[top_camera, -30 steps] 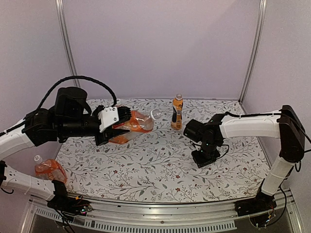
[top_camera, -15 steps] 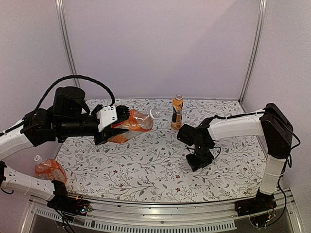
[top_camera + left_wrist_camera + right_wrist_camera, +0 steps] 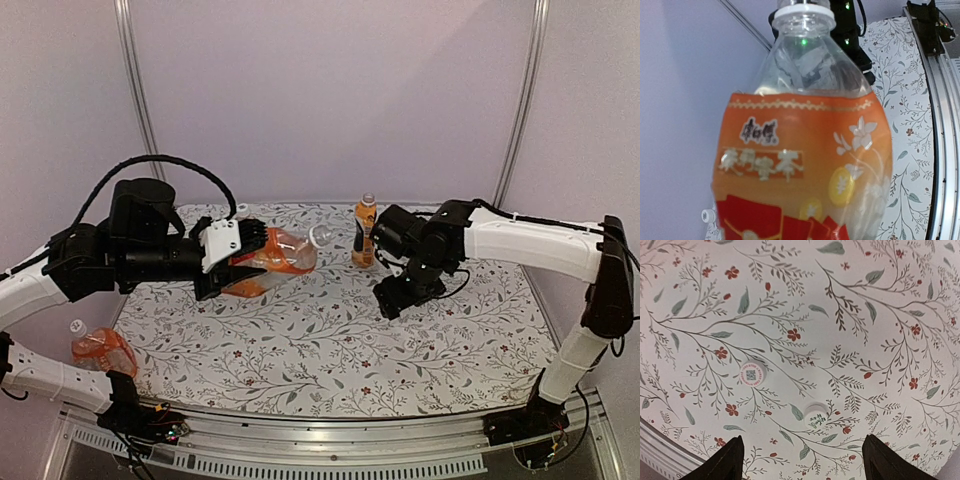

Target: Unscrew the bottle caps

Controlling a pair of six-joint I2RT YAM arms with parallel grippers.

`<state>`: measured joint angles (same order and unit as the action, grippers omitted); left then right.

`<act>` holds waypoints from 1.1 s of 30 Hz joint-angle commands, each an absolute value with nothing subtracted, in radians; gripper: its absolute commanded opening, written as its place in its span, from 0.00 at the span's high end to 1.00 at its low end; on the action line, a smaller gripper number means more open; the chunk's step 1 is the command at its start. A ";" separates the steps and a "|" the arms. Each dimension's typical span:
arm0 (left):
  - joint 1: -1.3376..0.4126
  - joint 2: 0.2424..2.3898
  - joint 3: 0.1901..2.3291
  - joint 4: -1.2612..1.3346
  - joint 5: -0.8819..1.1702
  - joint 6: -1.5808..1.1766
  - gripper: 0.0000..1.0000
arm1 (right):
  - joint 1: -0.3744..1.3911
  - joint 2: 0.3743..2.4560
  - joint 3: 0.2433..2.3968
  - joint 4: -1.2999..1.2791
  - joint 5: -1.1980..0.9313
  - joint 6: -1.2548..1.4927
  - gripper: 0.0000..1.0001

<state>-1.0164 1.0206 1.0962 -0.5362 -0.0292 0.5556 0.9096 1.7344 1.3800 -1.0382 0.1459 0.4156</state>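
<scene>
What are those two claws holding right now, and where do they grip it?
The left gripper clamps the squat orange bottle around its lower body; the right gripper is open and holds nothing.

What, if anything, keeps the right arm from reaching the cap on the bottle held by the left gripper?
Probably nothing, so yes. The white cap points toward the right gripper, which is open, with free air between. Only the slim bottle stands close behind that path and might be bumped.

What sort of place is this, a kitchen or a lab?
Likely a robot test booth: plain walls framed by metal posts, a left arm and a right arm bolted to a rail, the left gripper holding an orange-drink bottle over a floral tablecloth.
</scene>
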 commanded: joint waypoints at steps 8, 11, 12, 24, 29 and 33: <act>-1.009 1.029 1.175 -0.580 0.105 0.492 0.82 | 1.077 1.271 1.357 -0.564 0.021 -0.059 0.18; -1.012 1.039 1.192 -0.604 0.145 0.473 0.82 | 1.078 1.185 1.280 -0.335 -0.147 -0.126 0.16; -1.013 1.043 1.195 -0.609 0.155 0.468 0.82 | 1.078 1.172 1.264 -0.277 -0.183 -0.137 0.16; -1.020 1.056 1.212 -0.632 0.201 0.453 0.81 | 1.089 1.249 1.294 -0.054 -0.323 -0.120 0.01; -1.022 1.058 1.216 -0.634 0.206 0.451 0.82 | 1.108 1.286 1.306 -0.012 -0.344 -0.113 0.01; -1.022 1.060 1.227 -0.645 0.205 0.454 0.82 | 1.127 1.323 1.318 0.003 -0.363 -0.128 0.01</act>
